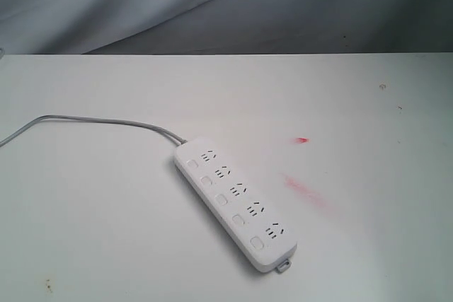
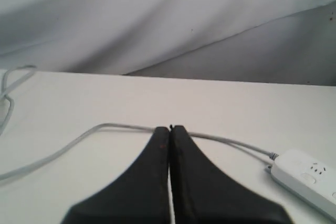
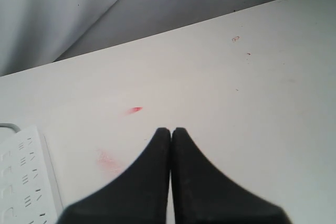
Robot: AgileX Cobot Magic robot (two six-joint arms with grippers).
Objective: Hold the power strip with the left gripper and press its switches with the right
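Note:
The white power strip (image 1: 235, 201) lies diagonally on the table, its grey cord (image 1: 106, 121) running off to the left. Its five square switches (image 1: 221, 199) line the left edge. Neither arm shows in the exterior view. In the left wrist view my left gripper (image 2: 170, 128) is shut and empty, above the cord (image 2: 220, 139), with the strip's cord end (image 2: 307, 179) off to one side. In the right wrist view my right gripper (image 3: 171, 129) is shut and empty over bare table, and the strip's sockets (image 3: 23, 182) show at the frame's edge.
The white table (image 1: 85, 210) carries red smears (image 1: 306, 190) and a small red mark (image 1: 302, 140) to the right of the strip. A grey cloth backdrop (image 1: 212, 5) hangs behind the table's far edge. More cord loops (image 2: 8, 90) lie at the left.

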